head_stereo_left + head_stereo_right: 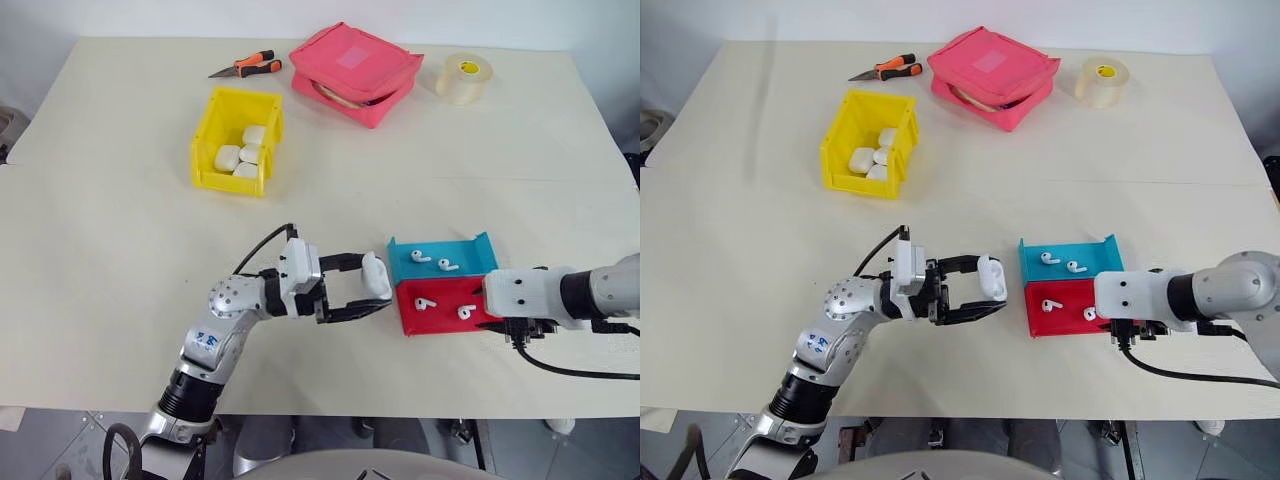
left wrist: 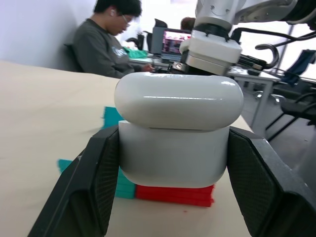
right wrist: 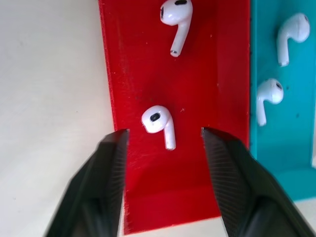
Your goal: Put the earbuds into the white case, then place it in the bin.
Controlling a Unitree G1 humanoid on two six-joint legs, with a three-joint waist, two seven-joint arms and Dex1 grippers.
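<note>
Now my left gripper (image 1: 372,291) clamps the case (image 1: 375,274) near the table's front edge, while my right gripper (image 3: 164,143), jaws apart, straddles an earbud (image 3: 159,123) in the red tray (image 3: 217,74); next I judge: close, lift.

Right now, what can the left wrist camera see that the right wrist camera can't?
Left wrist view: the glossy white rounded earbud case clamped between the left gripper fingers, a seated person and a computer screen behind. Right wrist view: the tiny white plastic earbuds, two per tray, with the open right gripper above one in the red tray. Both share the shallow red plastic tray, the shallow teal plastic tray and the cream table.
</note>
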